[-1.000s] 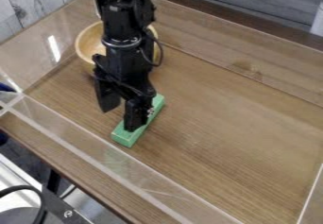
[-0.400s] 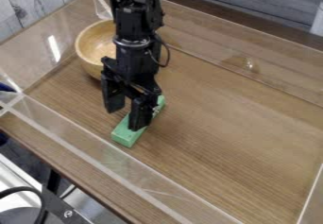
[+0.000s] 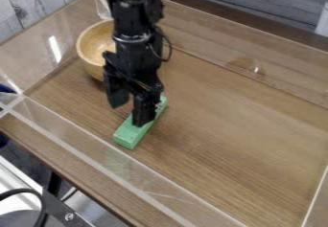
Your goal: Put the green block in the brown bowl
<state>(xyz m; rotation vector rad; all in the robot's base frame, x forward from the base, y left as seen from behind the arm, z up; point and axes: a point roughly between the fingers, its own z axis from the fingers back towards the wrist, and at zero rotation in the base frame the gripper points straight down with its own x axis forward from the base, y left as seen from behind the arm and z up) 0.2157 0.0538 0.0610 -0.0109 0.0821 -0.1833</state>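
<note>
Camera gripper (image 3: 141, 107): jaws spread, over the green block (image 3: 137, 124) (contact unclear)
brown bowl (image 3: 90, 45): at 11 o'clock, empty

No text, label, brand, number or sign can be read anywhere here, on the things or on the worktop (image 3: 244, 125)

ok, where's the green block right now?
The green block lies on the wooden table, left of centre in the camera view, under the open gripper and in front of the brown bowl.
</note>
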